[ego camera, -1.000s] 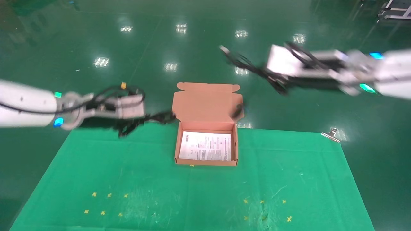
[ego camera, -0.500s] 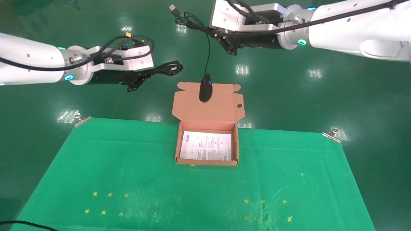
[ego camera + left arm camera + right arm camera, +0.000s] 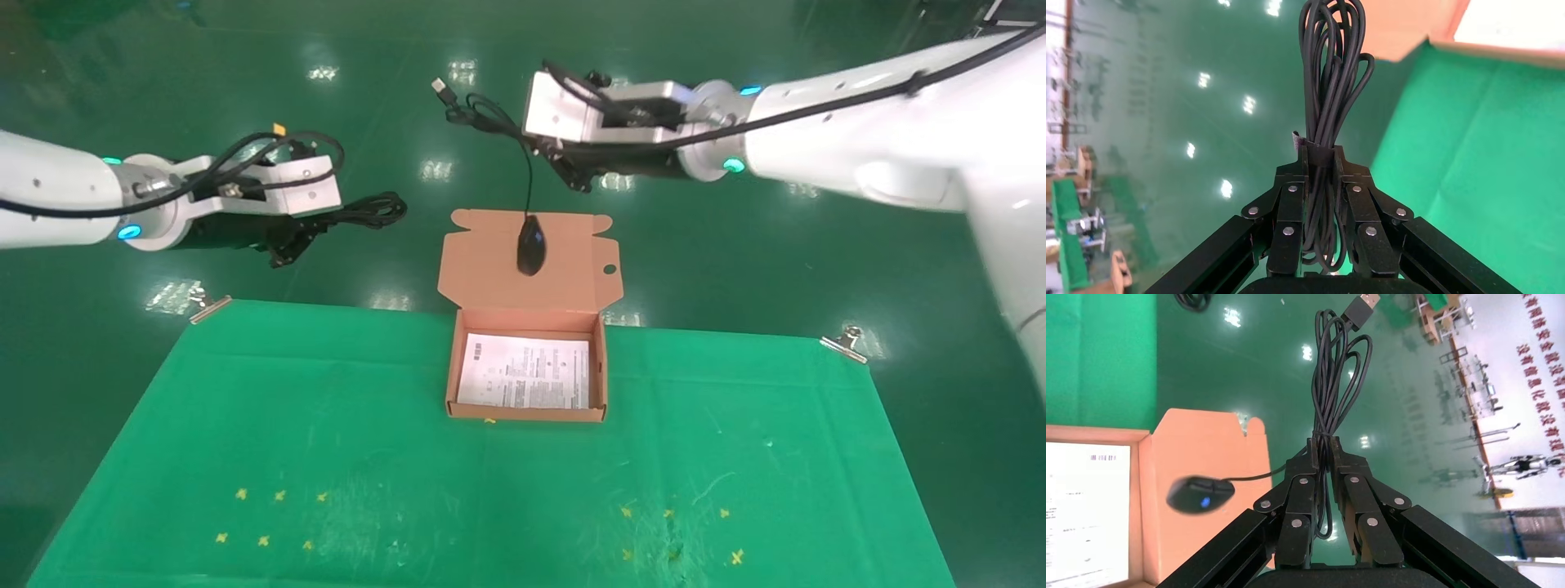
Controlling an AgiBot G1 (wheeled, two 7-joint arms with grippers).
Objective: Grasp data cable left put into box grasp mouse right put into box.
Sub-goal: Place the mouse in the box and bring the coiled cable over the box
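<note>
Cardboard-brown, the box point(image 3: 527, 359) sits open on the table point(image 3: 245, 425) in the head view, while both arms hang beyond its far edge: the left gripper point(image 3: 282, 245) carries the data cable point(image 3: 368, 211), and the mouse point(image 3: 531, 249) dangles by its cord before the flap, so I judge lowering comes next. From the left wrist, the fingers point(image 3: 1288, 214) pinch the cable bundle, its far loops cut off. From the right wrist, the right gripper point(image 3: 1324, 471) clamps only the looped cord, leaving the mouse swinging and blurred.

data cable point(image 3: 1329, 79) top cropped, box point(image 3: 1474, 30) mostly cropped
</note>
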